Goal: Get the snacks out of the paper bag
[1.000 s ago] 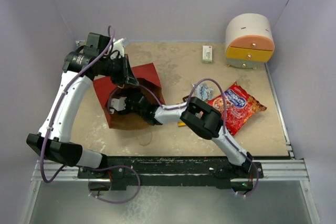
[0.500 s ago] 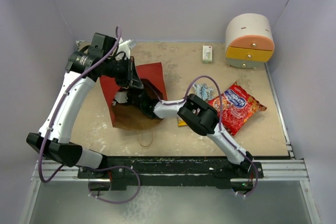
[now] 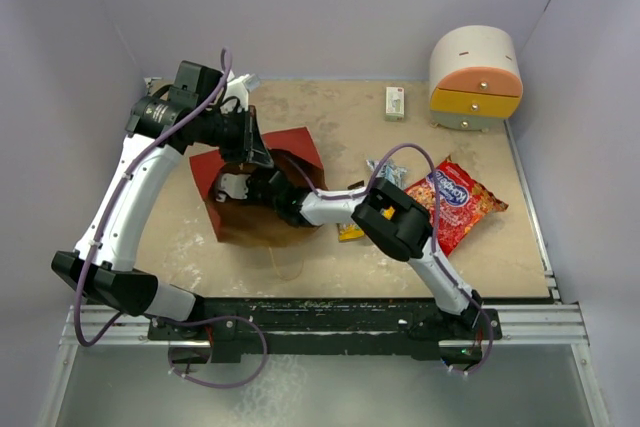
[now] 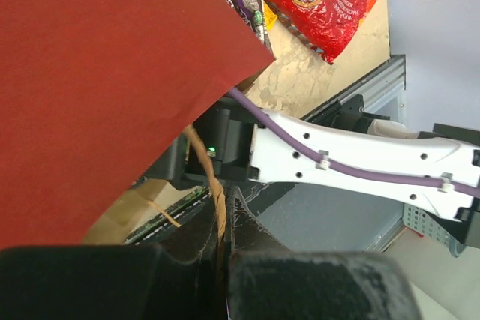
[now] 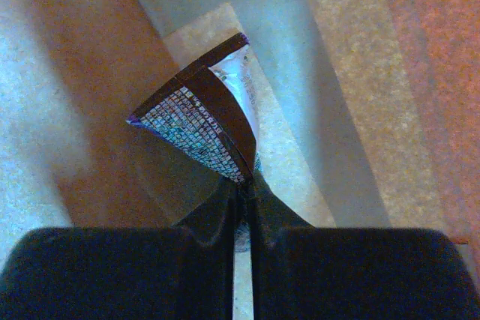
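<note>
Deep inside one red paper bag (image 3: 295, 140): right gripper (image 5: 244, 185), clenched on one dark brown candy bar (image 5: 206, 129). Left gripper (image 4: 219, 219) pinching bag's string handle (image 4: 204, 161). Right of bag: one red crisp packet (image 3: 455, 202), three small bars (image 3: 383, 169).

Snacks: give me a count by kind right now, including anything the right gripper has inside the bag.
Crisp packet: 1, on the table.
Small candy bars on the table: 3, the silver bar, dark bar and yellow bar.
Small candy bars in the paper bag: 1, the dark brown bar in the right gripper.
Total: 5 snacks in view.
</note>
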